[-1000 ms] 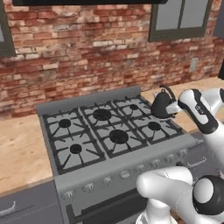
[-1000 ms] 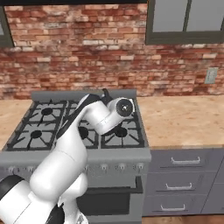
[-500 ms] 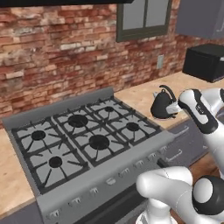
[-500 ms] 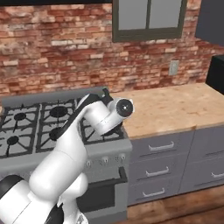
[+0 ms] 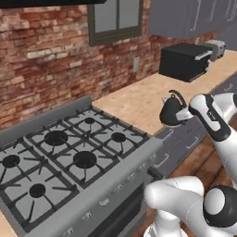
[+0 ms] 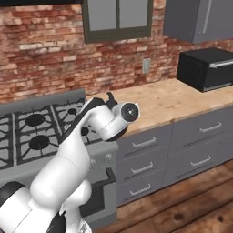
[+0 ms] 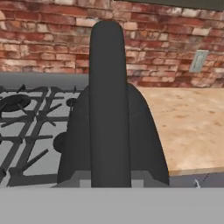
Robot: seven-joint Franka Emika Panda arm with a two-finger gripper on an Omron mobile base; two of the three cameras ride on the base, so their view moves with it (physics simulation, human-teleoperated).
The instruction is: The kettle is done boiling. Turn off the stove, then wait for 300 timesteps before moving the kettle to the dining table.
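Claw (image 5: 184,114): at the end of the white arm, clamped on the kettle (image 5: 170,111). Its tips are hidden by the kettle in the base views.

Kettle: dark, rounded, with a thick arched handle. Carried in the air, clear of any surface. In the left base view it hangs past the right edge of the stove (image 5: 69,162), in front of the tabletop (image 5: 139,99) edge and over the grey drawer fronts (image 5: 178,141). In the right base view the arm hides most of it; the handle and part of the dark body (image 6: 119,134) show. In the hand view its dark body (image 7: 109,127) stands directly ahead, upright, covering the middle of the picture.

Stove: grey metal range with six black burners under black grates and a row of small knobs along the front edge. No pot or pan on any burner. It lies to the left of the kettle.

Tabletop: light wood grain, running right from the stove over grey drawers.

Microwave (image 5: 185,61): black box on the tabletop, far right, against the wall.

Toaster (image 5: 214,47): grey, just beyond the microwave.

Wall (image 5: 46,55): red brick, with a grey outlet plate (image 5: 137,64) above the tabletop.

Window (image 5: 115,18): dark-framed, set in the wall above the stove's right end.

Upper cabinets (image 5: 185,16): grey, to the right of the window.
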